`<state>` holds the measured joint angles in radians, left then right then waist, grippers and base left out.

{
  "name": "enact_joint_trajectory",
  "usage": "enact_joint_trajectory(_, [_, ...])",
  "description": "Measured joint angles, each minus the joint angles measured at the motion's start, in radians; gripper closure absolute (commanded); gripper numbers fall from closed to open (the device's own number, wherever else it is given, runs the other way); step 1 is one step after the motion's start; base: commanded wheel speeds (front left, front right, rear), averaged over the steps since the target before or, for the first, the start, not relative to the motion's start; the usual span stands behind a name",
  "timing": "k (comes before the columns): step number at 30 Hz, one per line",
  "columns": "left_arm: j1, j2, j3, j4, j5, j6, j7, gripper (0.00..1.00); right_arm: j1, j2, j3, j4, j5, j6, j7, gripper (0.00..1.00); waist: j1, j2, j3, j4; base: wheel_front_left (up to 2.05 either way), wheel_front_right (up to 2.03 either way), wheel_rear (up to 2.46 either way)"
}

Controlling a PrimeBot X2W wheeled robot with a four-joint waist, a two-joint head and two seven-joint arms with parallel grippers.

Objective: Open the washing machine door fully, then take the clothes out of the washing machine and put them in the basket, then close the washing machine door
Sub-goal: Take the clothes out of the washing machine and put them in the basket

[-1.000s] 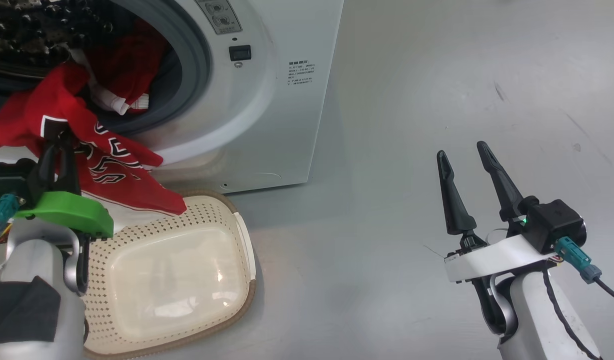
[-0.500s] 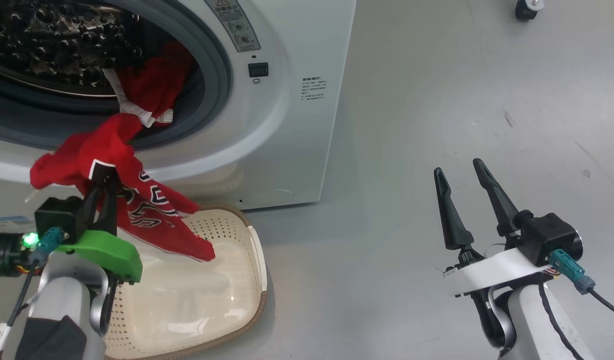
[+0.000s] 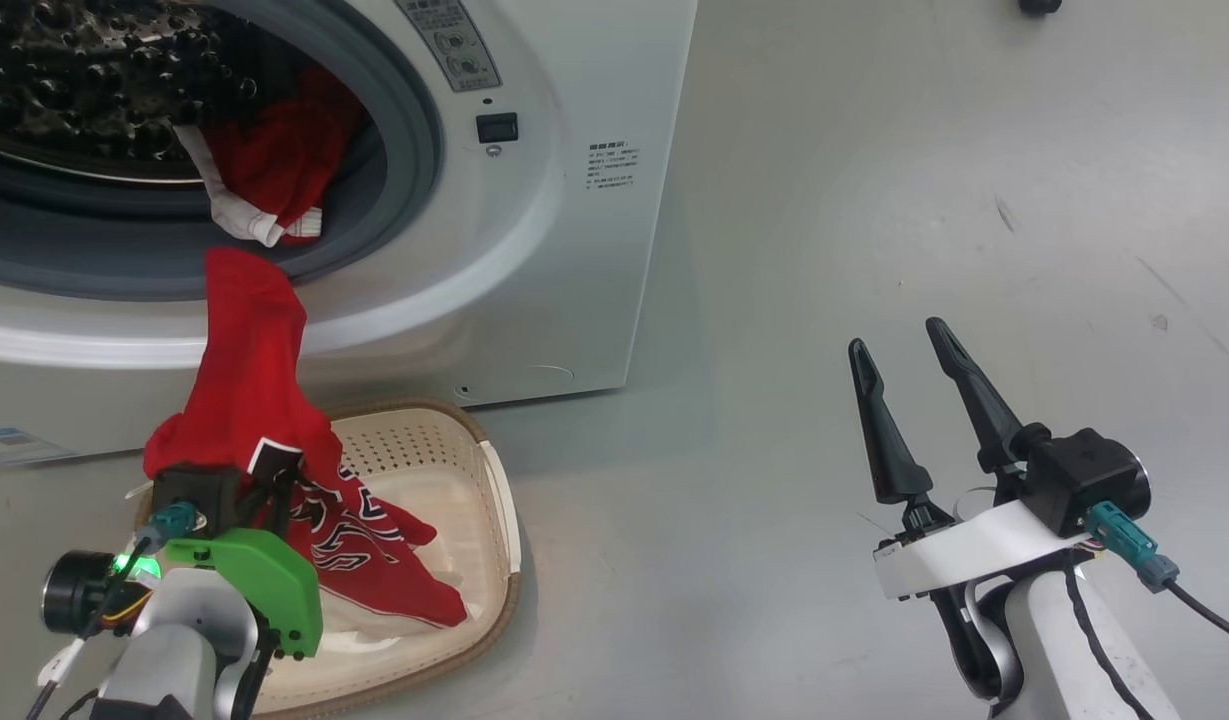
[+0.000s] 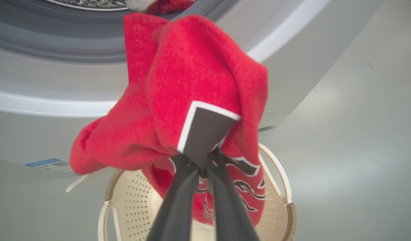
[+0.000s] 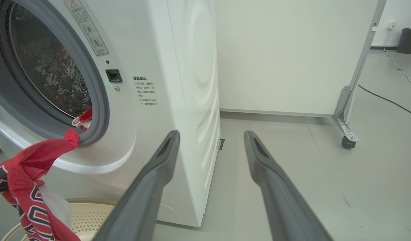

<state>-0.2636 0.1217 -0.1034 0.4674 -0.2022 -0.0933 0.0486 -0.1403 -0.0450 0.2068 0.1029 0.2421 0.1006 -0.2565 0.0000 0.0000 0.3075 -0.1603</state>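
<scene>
Left gripper clamped shut on the red jersey. It sits lower than a second ago, and the hem now lies in the basket, at 4 o'clock from my fingers. The tail still drapes onto the washing machine lip at 12. Right gripper spread wide, empty. A second red garment waits in the drum. Release looks due once the tail clears.
</scene>
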Motion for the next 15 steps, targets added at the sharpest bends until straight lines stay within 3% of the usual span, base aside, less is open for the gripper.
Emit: enact_joint_trajectory(15, [0.012,0.042,-0.006,0.080,0.002,-0.004,0.137,1.00,-0.038,0.000,0.018,-0.028,0.004,0.002,0.000,0.00,0.0000,0.0000,0.117,-0.072,0.00,0.00,0.00])
